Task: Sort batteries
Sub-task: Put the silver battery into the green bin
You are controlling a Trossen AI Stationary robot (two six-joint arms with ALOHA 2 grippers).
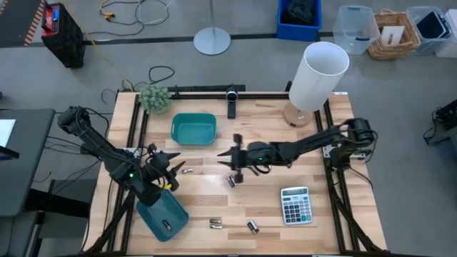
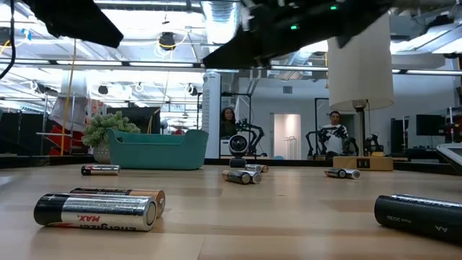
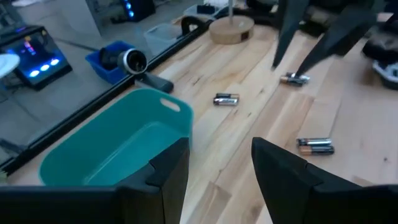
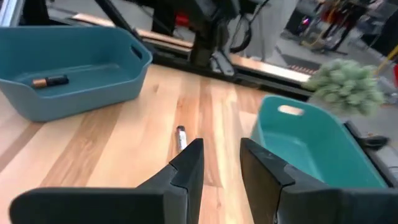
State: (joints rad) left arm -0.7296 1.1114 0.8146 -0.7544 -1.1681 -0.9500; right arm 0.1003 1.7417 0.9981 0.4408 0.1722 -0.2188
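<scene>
Both grippers hang empty above the wooden table (image 1: 214,196), as we see from the high view. Our left gripper (image 1: 170,171) sits near the table's left edge, just above a dark teal bin (image 1: 163,216); in its wrist view its two fingers (image 3: 166,174) stand apart with nothing between them. Our right gripper (image 1: 230,158) reaches over the middle of the table, and its wrist view shows the fingers (image 4: 189,163) parted by a narrow gap, also bare.

We count batteries scattered on the wood: one small one (image 1: 188,170) just beside the left gripper, two (image 1: 231,181) just below the right gripper, a pair (image 1: 216,223) lying together near the front edge, and another (image 1: 252,227) close to them. One battery (image 4: 50,81) already lies inside the dark teal bin. A second, lighter teal bin (image 1: 193,128) sits toward the back. A grey calculator (image 1: 295,205) lies to the right.
</scene>
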